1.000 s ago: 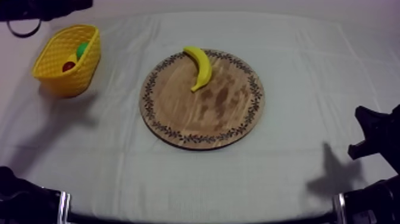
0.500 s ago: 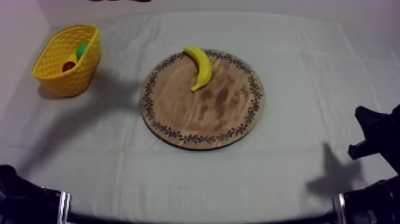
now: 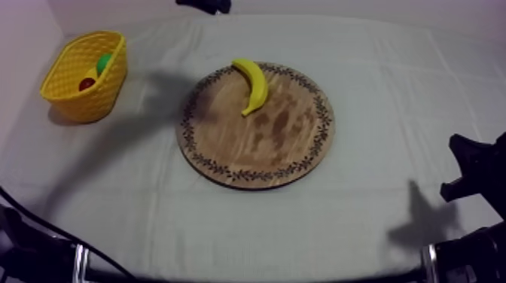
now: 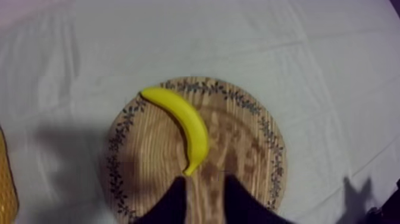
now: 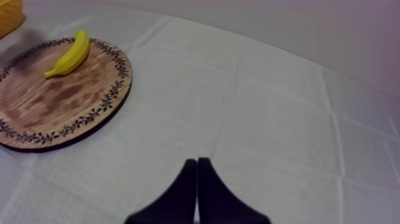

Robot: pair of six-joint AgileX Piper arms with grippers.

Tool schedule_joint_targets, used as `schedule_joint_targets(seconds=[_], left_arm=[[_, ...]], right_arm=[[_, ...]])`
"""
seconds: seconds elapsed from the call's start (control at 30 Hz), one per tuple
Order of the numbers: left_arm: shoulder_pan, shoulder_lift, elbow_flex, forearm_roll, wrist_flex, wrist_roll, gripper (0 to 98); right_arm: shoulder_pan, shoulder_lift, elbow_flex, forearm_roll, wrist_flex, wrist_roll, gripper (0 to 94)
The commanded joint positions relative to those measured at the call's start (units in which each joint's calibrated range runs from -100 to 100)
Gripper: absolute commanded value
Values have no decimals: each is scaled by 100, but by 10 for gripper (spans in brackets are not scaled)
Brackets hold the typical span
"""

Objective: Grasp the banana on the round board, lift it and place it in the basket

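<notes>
Right gripper (image 5: 197, 162): fingers (image 5: 189, 190) pressed together in a narrow wedge, holding nothing. It sits over bare cloth on the surface (image 5: 268, 107), well apart from the board. The top view places it low at the right edge.
Left gripper (image 4: 203, 179): fingers (image 4: 171, 205) spread with nothing between them. Its own camera shows them over the board's wood, with the banana's inward tip just beyond the gap.
Board (image 3: 263, 143): flat at the middle of the surface.
Banana (image 3: 252, 84): lying on the board toward its far rim, one end at the rim and the other pointing inward. Neither gripper touches it.
Basket (image 3: 75, 94): far left of the surface, apart from the board. The top view looks into it — a small red fruit (image 3: 86, 83) and a green fruit (image 3: 104, 62) lie inside. The wrist views catch its yellow edge.
Left arm (image 3: 203, 5): a dark shape at the far edge, beyond the board — its shadow falls between basket and board.
</notes>
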Motion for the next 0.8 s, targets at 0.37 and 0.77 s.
schedule_joint_targets(seconds=[0.37, 0.77], left_arm=[[-124, 712, 103, 409, 343, 70, 921], [-104, 2025, -881, 665, 375, -48, 919]], right_arm=[[1, 0, -3, -3, -1, -6, 4], [1, 0, -3, -3, -1, -10, 4]])
